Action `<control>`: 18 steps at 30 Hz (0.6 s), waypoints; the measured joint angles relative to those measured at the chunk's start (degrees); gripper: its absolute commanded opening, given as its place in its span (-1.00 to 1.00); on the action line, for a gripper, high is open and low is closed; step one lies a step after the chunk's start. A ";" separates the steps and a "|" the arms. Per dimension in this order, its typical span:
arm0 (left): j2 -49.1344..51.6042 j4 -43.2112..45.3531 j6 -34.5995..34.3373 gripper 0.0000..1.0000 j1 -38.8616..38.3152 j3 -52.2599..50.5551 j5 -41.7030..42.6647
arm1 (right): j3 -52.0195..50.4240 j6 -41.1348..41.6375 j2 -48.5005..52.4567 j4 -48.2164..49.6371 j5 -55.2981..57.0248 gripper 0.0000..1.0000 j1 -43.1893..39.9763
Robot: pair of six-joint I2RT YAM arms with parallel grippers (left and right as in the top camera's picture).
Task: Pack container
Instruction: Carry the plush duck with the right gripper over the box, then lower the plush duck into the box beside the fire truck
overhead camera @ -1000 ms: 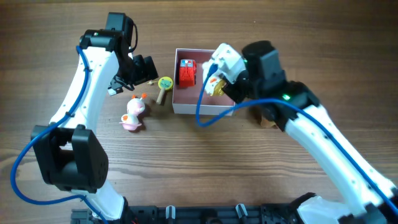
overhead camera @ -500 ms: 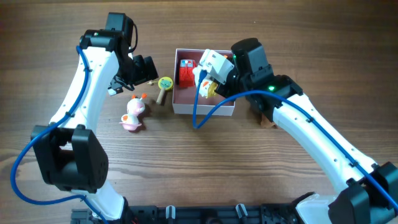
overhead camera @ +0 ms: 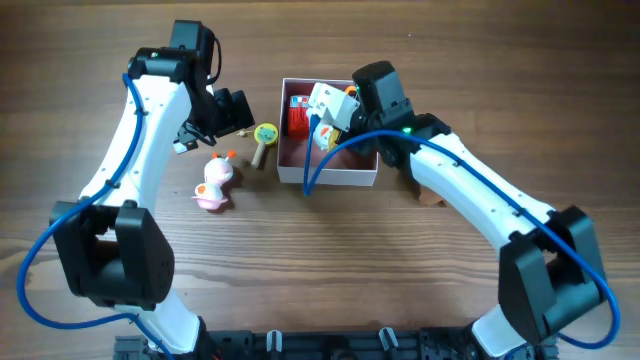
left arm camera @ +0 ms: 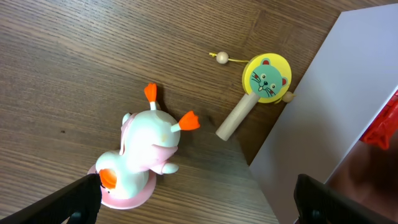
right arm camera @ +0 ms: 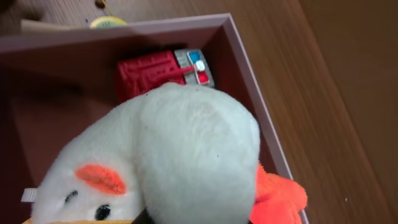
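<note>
Container (overhead camera: 330, 174) sits mid-table (overhead camera: 420, 290), open side up. Right end effector (overhead camera: 326, 122) is over it, pinching a white plush toy (right arm camera: 168, 155) with orange bits. The plush fills the right wrist view and hides the fingers, with the pink floor below it. A red toy truck (right arm camera: 155, 70) lies inside on the left side. Left end effector (left arm camera: 196, 193) is spread wide with nothing in it, above the table just left of the container. A pink-and-white duck (left arm camera: 143, 155) and a yellow cat-face rattle (left arm camera: 266, 78) lie under it, the rattle right beside the container's white outer wall.
</note>
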 measured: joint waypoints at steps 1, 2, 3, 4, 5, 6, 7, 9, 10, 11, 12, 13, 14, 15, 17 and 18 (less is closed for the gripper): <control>0.00 0.00 0.00 1.00 0.00 0.00 0.00 | 0.00 0.00 0.46 0.00 0.26 -0.91 -0.13; 0.00 0.00 0.00 1.00 0.00 0.00 0.00 | 0.00 -0.02 0.70 0.00 0.39 -0.91 -0.35; 0.00 0.00 0.00 1.00 0.00 0.00 0.00 | 0.00 -0.04 0.85 0.00 0.55 -0.91 -0.59; 0.00 0.00 0.00 1.00 0.00 0.00 0.00 | 0.00 -0.15 0.94 0.00 0.57 -0.91 -0.94; 0.00 0.00 0.00 0.99 0.00 0.00 0.00 | 0.00 -0.17 1.01 0.20 0.63 -0.91 -1.38; 0.00 0.00 0.00 0.99 0.00 0.00 0.00 | 0.00 -0.17 1.07 0.50 0.76 -0.91 -1.81; 0.00 0.00 0.00 0.99 0.00 0.00 0.00 | 0.00 -0.17 1.18 0.70 0.79 -0.91 -2.25; 0.00 0.00 0.00 1.00 0.00 0.00 0.00 | 0.00 -0.17 1.70 0.96 0.83 -0.91 -3.19; 0.00 0.00 0.00 1.00 0.00 0.00 0.00 | 0.00 -0.17 1.97 0.96 0.94 -0.91 -3.43; 0.00 0.00 -0.02 0.99 0.00 0.00 0.00 | 0.00 -0.17 2.32 0.94 0.98 -0.91 -3.58; 0.00 0.00 0.00 1.00 0.00 0.00 0.00 | 0.00 -0.17 2.84 1.03 1.03 -0.91 -3.72; 0.00 0.00 0.00 0.99 0.00 0.00 0.00 | 0.00 -0.17 3.80 1.25 1.01 -0.91 -3.74; 0.00 0.00 0.00 1.00 0.00 0.00 0.00 | 0.00 -0.17 4.44 1.33 1.01 -0.91 -3.72; 0.00 0.00 0.00 0.99 0.00 0.00 0.00 | 0.00 -0.17 4.94 1.42 0.96 -0.91 -3.72; 0.00 0.00 0.00 1.00 0.00 0.00 0.00 | 0.00 -0.17 5.51 1.66 0.92 -0.91 -3.72; 0.00 0.00 0.00 1.00 0.00 0.00 0.00 | 0.00 -0.17 5.57 1.84 0.90 -0.91 -3.74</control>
